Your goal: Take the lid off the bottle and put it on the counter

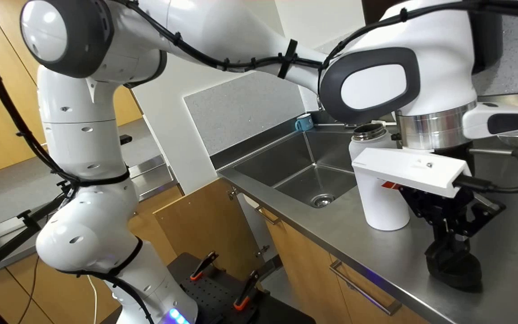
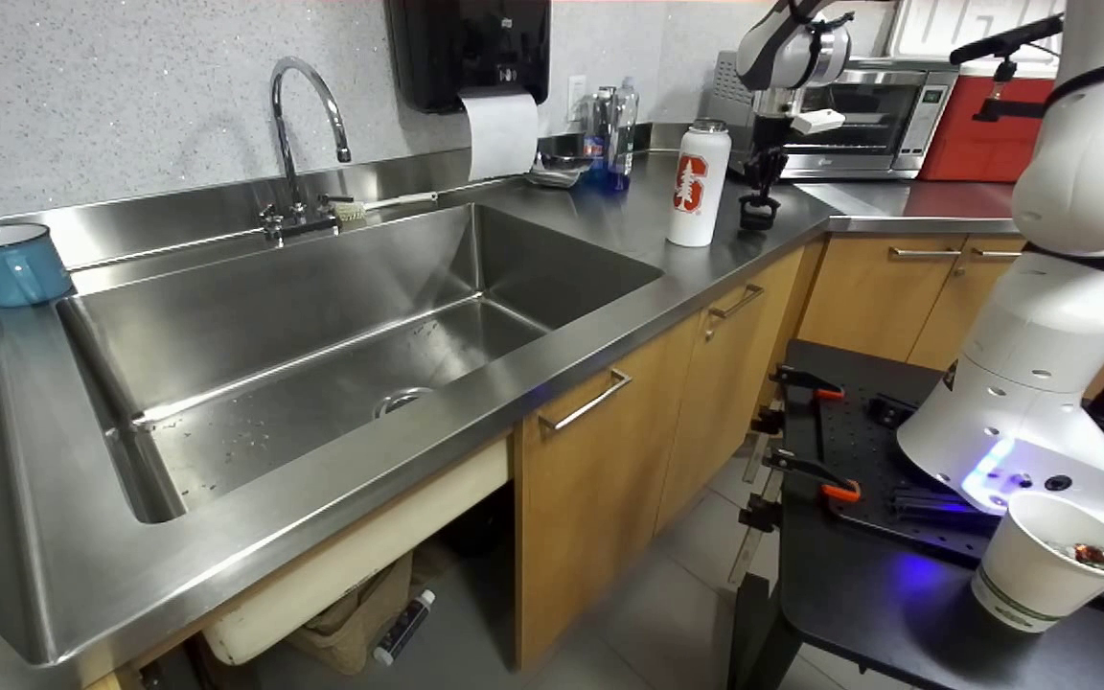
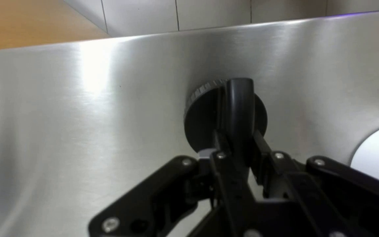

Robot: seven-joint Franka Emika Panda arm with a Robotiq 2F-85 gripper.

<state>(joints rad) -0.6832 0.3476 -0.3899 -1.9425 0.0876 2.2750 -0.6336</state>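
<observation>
The claw [image 3: 238, 135] is pinched together on the loop handle [image 3: 240, 105] of the black lid [image 3: 206, 120], one of its fingers [image 3: 262, 148] along each side; in the wrist view the lid's round face and ribbed edge show past them. The lid is right down by the steel table [image 2: 624, 216], near both its front edge and the bottle [image 2: 699, 187]. From where I stand I cannot tell whether it touches the steel or hangs a little above.

The bottle stands upright on the table between the sink [image 2: 562, 259] and the claw, its red logo [image 2: 689, 184] plain to see in an exterior view. Its metal mouth [image 1: 369, 131] is uncovered, though I cannot see how full it is. A blue mug [image 2: 11, 268] sits by a back corner of the sink, only part of its pale inside showing. The sink has a round drain [image 1: 322, 200] and dark specks on its floor. At the back of the table, a clear plastic bottle [image 2: 624, 125] has blue in its lower part. A paper cup [image 2: 1041, 570] on the black stand [image 2: 868, 613] by the robot's base [image 2: 1022, 441] has something shiny and brown in it, too small to make out.

The arm [image 1: 223, 38] rises from that base, folds at a high elbow [image 1: 68, 36] and reaches out over the table. At the wrist [image 1: 439, 128] it turns sharply down, so the claw points at the steel. A white box [image 1: 412, 171] mounted there covers part of the bottle in an exterior view.
</observation>
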